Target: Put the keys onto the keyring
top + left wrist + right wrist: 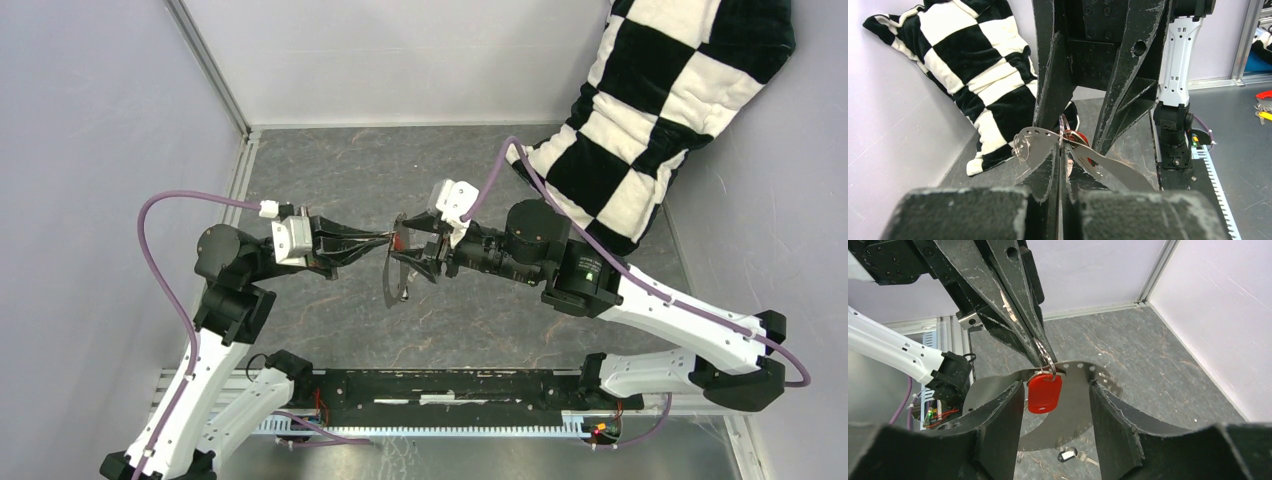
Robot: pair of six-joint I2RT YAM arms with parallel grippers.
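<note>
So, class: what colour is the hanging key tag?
The key tag is red; clearest in right wrist view.

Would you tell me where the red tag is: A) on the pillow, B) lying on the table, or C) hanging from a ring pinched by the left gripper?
C: the red tag hangs from a small wire ring pinched in the left gripper, whose tips are shut.

Left gripper (1040, 342) tips pinch a split ring (1047, 359); red key (1044, 392) hangs off it, against the perforated keyring (1075, 405) band. Right gripper (1057, 390) fingers straddle the band (contact unclear). Black key (1066, 455) lies on the table (1148, 365).
</note>
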